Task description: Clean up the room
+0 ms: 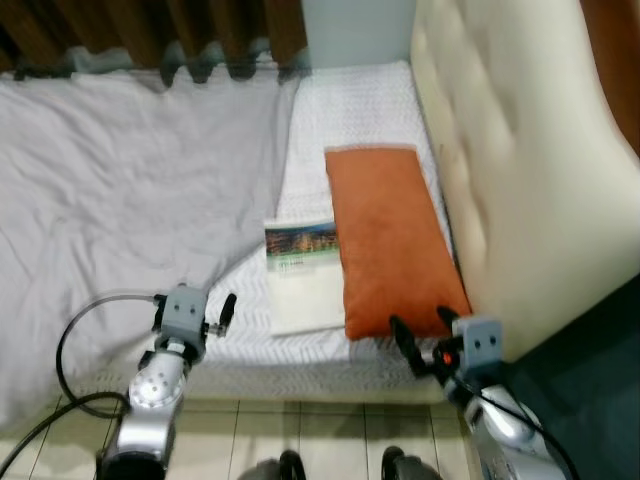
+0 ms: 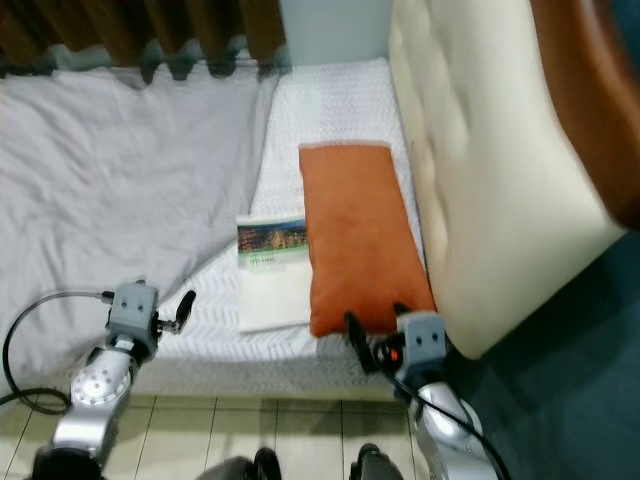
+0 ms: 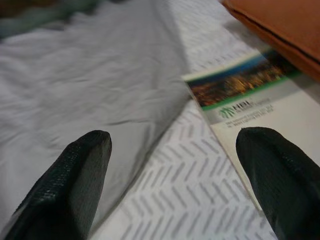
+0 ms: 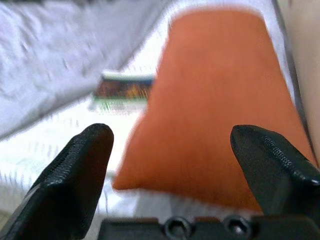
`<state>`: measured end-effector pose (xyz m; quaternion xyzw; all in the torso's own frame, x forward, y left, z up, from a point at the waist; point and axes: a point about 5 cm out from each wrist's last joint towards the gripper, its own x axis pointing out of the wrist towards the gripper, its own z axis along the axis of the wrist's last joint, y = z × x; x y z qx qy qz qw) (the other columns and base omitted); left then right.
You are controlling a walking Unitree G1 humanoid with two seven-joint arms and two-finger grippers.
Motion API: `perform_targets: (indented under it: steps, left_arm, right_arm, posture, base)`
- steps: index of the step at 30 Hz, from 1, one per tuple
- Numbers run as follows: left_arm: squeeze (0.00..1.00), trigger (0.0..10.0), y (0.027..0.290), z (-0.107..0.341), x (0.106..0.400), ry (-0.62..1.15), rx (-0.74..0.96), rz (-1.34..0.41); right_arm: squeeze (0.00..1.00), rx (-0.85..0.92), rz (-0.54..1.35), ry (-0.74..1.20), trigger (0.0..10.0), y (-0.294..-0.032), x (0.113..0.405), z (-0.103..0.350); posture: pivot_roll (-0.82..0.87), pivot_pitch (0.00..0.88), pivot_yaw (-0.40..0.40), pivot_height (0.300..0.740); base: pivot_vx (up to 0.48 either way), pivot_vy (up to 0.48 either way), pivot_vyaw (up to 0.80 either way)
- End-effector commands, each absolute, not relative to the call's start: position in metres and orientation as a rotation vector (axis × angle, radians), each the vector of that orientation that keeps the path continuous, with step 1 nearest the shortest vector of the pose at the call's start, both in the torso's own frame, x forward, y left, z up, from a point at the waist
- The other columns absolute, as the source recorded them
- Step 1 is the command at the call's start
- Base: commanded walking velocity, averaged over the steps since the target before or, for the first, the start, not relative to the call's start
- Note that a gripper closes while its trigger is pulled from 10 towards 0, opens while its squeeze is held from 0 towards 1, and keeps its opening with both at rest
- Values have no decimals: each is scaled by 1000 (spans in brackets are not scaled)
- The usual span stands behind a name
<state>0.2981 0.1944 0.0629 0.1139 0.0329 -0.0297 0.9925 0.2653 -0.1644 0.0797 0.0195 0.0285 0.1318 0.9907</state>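
An orange pillow point(image 1: 388, 240) is laid on the bed point(image 1: 350, 120), touching a booklet point(image 1: 300, 272). The left gripper point(image 3: 175, 165) and right gripper point(image 4: 170, 150) are held wide open, empty, near the bed's edge.

Green lettering and a small logo are printed on the booklet point(image 3: 252, 115), under its photo strip of a lit city; the large letters read "HBL", the smaller print is too blurred to be read. No other text is seen.

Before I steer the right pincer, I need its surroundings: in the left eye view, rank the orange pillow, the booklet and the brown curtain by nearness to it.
1. Orange rectangular fabric pillow, right ahead.
2. White paper booklet, toward the left.
3. Brown pleated curtain, far back left.
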Motion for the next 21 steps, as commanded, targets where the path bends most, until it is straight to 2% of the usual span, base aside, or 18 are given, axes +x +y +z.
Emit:
perform_targets:
  steps: [1,2,4,6,14,21]
  left_arm:
    - [0,10000,185,62,293,69,220,-40]
    - [0,10000,185,62,293,69,220,-40]
    - [0,10000,165,65,299,35,198,-62]
    - [0,10000,158,73,308,6,183,-68]
    - [0,10000,157,80,314,24,166,-62]
    - [0,10000,159,77,318,69,140,-39]
  right_arm:
    - [0,71,245,61,10000,-165,271,75]
    - [0,71,245,61,10000,-165,271,75]
    - [0,105,221,55,10000,-166,284,74]
    - [0,106,223,50,10000,-163,291,75]
    - [0,85,221,41,10000,-162,300,75]
    - [0,71,202,15,10000,-168,305,75]
  posture:
    - [19,0,41,740]
    - [19,0,41,740]
    - [36,0,30,740]
    - [36,0,26,740]
    - [25,0,36,740]
    - [2,0,49,740]
  base:
    - [0,0,0]
    - [0,0,0]
    - [0,0,0]
    - [0,0,0]
    - [0,0,0]
    - [0,469,0]
